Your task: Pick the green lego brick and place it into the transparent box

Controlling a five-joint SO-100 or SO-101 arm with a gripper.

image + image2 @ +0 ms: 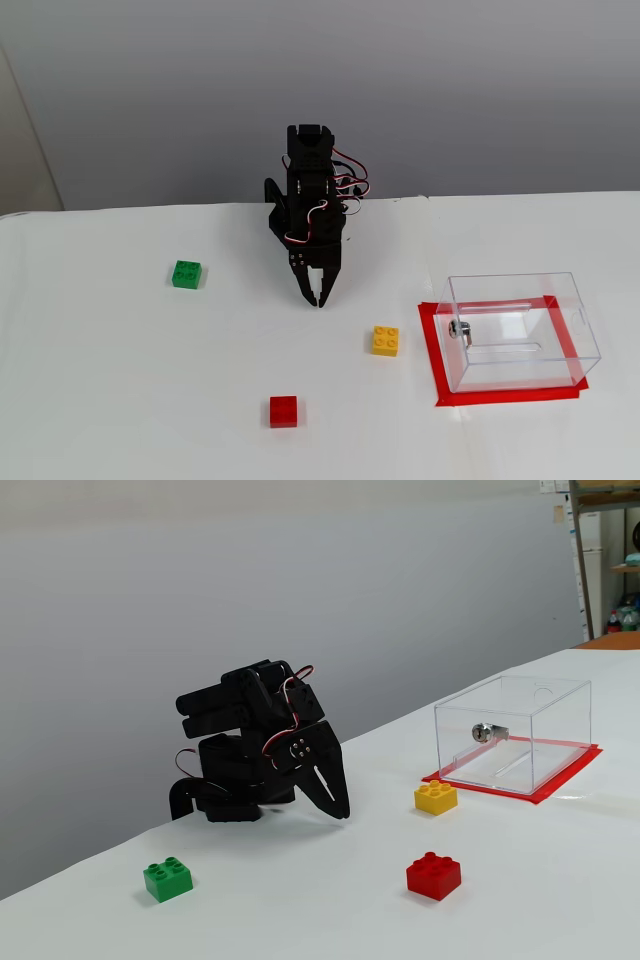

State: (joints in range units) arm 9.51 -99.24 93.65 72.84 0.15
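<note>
The green lego brick (186, 274) lies on the white table, left of the arm in a fixed view; it also shows in another fixed view (167, 879), at the front left. The transparent box (518, 330) stands empty at the right on a red tape frame, with a small metal fitting on its left wall; it shows in both fixed views (513, 733). My black gripper (317, 299) is folded down near the arm's base, tips close to the table, jaws together and empty (341, 811). It is well apart from the green brick.
A yellow brick (385, 340) lies between the gripper and the box (436, 797). A red brick (283, 411) lies nearer the front (433, 875). A grey wall stands behind the table.
</note>
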